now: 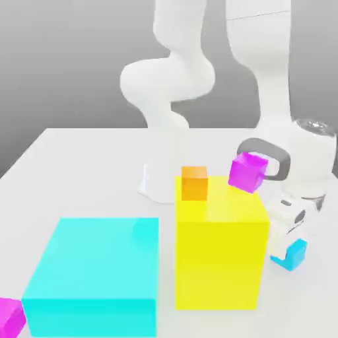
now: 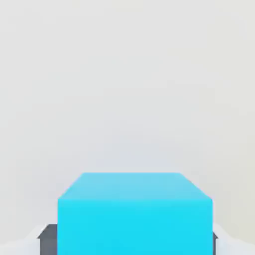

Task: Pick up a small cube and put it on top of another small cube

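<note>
- Cyan fills the hand view: the small cube (image 2: 134, 214) sits between the dark fingers (image 2: 48, 240), which are clamped on its two sides.
- In the exterior view the small cube (image 1: 291, 253) rests low on the white table (image 1: 86, 158), just beside the yellow block (image 1: 220, 251) on the exterior view's right, with the gripper (image 1: 288, 232) down over it.
- Nearest the camera, only a narrow gap from the yellow block, a large cyan block (image 1: 96, 277) and a magenta cube (image 1: 9, 317) at its corner.
- On the yellow block's top, an orange cube (image 1: 194, 183), the likely base for the stack.
- On top of the yellow block's far corner, a second magenta cube (image 1: 247, 171), close against the arm's wrist.
- Risk: the lift starts hard against the yellow block's wall; a sideways drift could scrape the small cube on it and twist it in the grip.
- Risk: the wrist could knock the magenta cube, or a shallow grip could let the small cube slip.
</note>
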